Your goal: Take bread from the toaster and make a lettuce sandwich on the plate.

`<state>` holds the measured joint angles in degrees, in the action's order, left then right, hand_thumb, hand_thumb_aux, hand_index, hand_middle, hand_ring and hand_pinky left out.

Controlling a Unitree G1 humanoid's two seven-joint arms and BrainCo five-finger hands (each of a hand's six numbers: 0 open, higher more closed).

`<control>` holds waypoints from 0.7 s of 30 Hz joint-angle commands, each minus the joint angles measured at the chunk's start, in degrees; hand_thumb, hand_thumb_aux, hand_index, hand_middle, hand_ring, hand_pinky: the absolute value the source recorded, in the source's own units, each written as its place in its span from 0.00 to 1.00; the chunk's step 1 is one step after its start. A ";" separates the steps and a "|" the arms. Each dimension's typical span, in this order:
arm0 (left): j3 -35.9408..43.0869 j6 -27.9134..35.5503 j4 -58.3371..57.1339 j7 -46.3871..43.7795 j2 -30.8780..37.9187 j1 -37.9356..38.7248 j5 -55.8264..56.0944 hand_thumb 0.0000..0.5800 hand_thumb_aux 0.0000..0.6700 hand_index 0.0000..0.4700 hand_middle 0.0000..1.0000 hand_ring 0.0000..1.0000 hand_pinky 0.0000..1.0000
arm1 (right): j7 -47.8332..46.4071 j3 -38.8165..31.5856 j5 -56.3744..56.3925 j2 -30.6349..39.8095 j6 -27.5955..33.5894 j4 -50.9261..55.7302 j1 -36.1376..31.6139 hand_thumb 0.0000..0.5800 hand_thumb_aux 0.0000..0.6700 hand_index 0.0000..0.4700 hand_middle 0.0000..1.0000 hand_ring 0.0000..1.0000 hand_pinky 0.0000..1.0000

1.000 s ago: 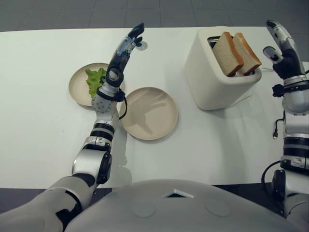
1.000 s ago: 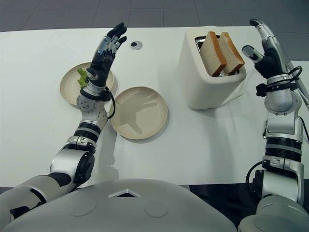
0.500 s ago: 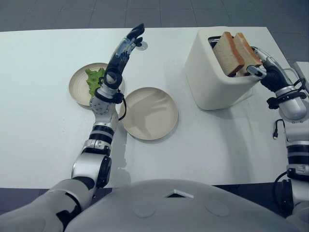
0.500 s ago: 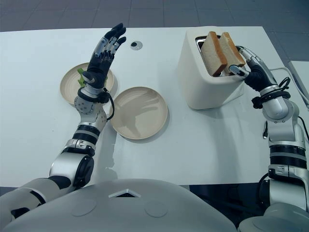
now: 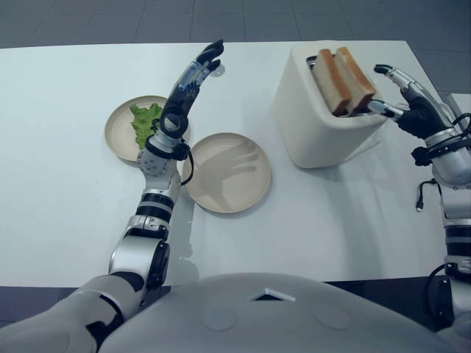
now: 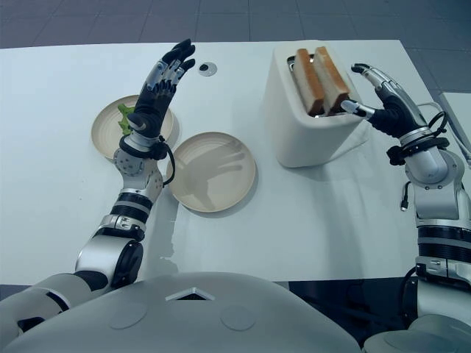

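A cream toaster [image 5: 316,129] stands at the back right of the white table with two bread slices [image 5: 333,81] [image 5: 356,76] sticking up from its slots. My right hand [image 5: 416,104] is just right of the toaster, open, with its fingertips [image 5: 382,70] spread close to the right slice but not closed on it. An empty tan plate [image 5: 228,176] lies in the middle. Left of it, a second plate [image 5: 118,140] holds a lettuce leaf [image 5: 145,121]. My left hand [image 5: 188,81] is raised above that plate, open and holding nothing.
A small round metal disc [image 6: 208,70] is set in the table behind the left hand. A dark cable [image 5: 422,197] hangs by my right forearm near the table's right edge. Bare tabletop stretches in front of the plates and the toaster.
My right hand came down and in from the right to the bread. The toaster has since slid and turned slightly to the left, and the hand's fingers have stayed spread. The left arm barely moved.
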<state>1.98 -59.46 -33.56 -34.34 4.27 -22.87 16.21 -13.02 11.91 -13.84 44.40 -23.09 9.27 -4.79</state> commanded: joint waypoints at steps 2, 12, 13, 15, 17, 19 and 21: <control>0.52 0.39 -0.46 0.08 -0.23 0.09 -1.45 0.00 0.00 0.00 0.00 0.00 0.00 | 1.04 0.66 -2.72 1.65 0.79 0.37 0.52 0.00 0.00 0.00 0.00 0.00 0.00; 0.54 0.21 -0.76 0.71 -0.31 0.02 -2.75 0.00 0.00 0.00 0.00 0.00 0.00 | 1.45 -1.09 -5.78 1.84 2.04 0.63 -1.84 0.00 0.00 0.00 0.00 0.00 0.00; 0.56 0.17 -0.79 0.72 -0.29 0.03 -2.76 0.00 0.00 0.00 0.00 0.00 0.00 | 1.60 -1.47 -6.60 1.92 2.19 0.56 -2.26 0.00 0.00 0.00 0.00 0.00 0.00; 0.64 0.10 -1.05 0.75 -0.37 -0.13 -2.86 0.00 0.00 0.00 0.00 0.00 0.00 | 1.85 -2.00 -8.31 2.24 2.65 0.48 -2.77 0.00 0.00 0.00 0.00 0.00 0.00; 0.80 -0.01 -1.43 0.74 -0.46 -0.38 -3.01 0.00 0.00 0.00 0.00 0.00 0.00 | 1.87 -2.53 -9.88 2.51 3.39 0.11 -3.02 0.30 0.16 0.16 0.00 0.00 0.00; 0.93 -0.13 -1.60 0.84 -0.54 -0.50 -3.29 0.00 0.00 0.00 0.00 0.00 0.00 | 1.88 -2.97 -10.76 2.70 4.04 -0.47 -3.29 0.77 0.53 0.53 0.00 0.00 0.00; 0.98 -0.30 -1.70 0.97 -0.48 -0.56 -3.66 0.00 0.00 0.00 0.00 0.00 0.00 | 1.98 -3.29 -10.70 2.82 4.34 -0.87 -3.71 1.00 1.00 1.00 0.20 0.20 0.20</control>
<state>2.54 -59.56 -34.72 -33.48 3.72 -22.93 13.74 -10.31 9.42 -23.32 46.41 -19.64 8.21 -8.65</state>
